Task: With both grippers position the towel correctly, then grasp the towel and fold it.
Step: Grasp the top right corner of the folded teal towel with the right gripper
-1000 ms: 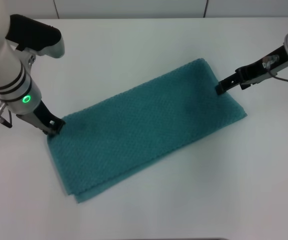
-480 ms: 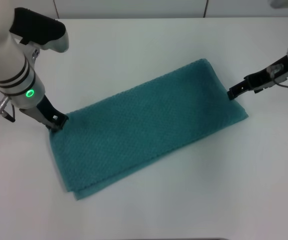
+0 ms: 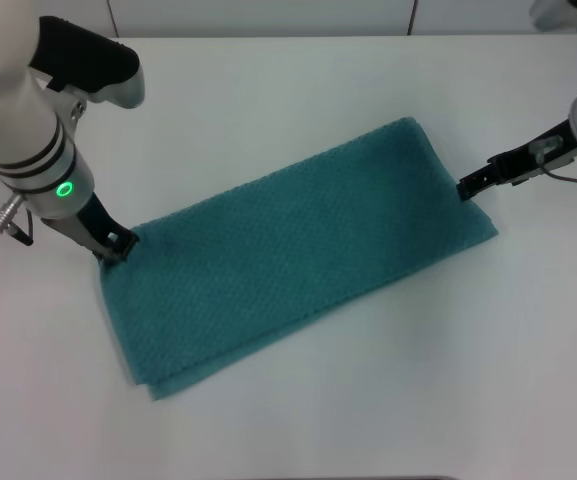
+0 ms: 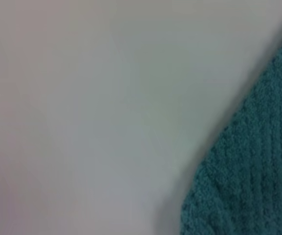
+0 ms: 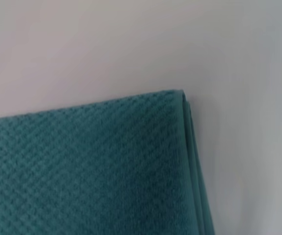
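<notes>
The towel (image 3: 293, 255) lies flat and doubled on the white tabletop (image 3: 268, 90), running slantwise between the two hands; its layered edges show stacked at one corner in the right wrist view (image 5: 192, 147). The left hand (image 3: 116, 245) sits at the towel's near-left corner, its tip at the cloth edge; whether its fingers are parted or closed on the fabric I cannot tell, and the left wrist view shows only the towel's corner (image 4: 248, 176) beside bare tabletop. The right hand (image 3: 465, 186) rests at the opposite short edge, its tip just beside or barely touching the cloth; its opening is likewise too small to read, and nothing shows it holding the towel.

Judged from this, the step in hand is squaring the towel before the fold, or setting up the two corner grasps; the fold itself is not yet done. To do it well, the right hand should come down over its own corner so that all layers fall between the fingers, not just the top one; the stacked edges near the right hand invite a partial pinch. Both hands should hold matching points on the two short edges, then lift together and evenly; an uneven lift would drag the cloth askew or let a lower layer slip free.
</notes>
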Robot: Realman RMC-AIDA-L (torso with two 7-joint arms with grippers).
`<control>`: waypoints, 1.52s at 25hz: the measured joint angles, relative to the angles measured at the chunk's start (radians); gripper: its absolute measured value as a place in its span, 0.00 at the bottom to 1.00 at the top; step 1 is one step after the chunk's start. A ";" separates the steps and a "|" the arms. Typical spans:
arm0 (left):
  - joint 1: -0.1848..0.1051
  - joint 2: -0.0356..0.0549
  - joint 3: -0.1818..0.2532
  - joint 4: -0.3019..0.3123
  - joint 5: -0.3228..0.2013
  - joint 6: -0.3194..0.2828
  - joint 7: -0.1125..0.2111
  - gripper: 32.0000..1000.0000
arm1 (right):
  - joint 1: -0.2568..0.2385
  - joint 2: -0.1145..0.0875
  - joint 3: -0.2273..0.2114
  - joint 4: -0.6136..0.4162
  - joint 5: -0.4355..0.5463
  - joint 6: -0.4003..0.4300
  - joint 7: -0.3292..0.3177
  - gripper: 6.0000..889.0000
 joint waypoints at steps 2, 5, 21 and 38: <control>-0.001 0.0000 0.001 0.001 -0.003 -0.001 -0.001 0.04 | 0.000 0.007 -0.001 0.011 0.000 -0.021 -0.011 0.93; -0.001 0.0002 0.001 0.002 -0.005 -0.002 -0.001 0.05 | 0.001 0.022 -0.001 0.019 0.000 -0.050 -0.023 0.93; -0.001 0.0003 0.002 0.003 -0.008 -0.004 -0.002 0.06 | -0.006 0.054 -0.027 0.065 0.001 -0.170 -0.042 0.93; 0.000 0.0003 0.002 0.003 -0.009 -0.007 -0.002 0.07 | -0.016 0.073 -0.027 0.076 0.002 -0.192 -0.058 0.93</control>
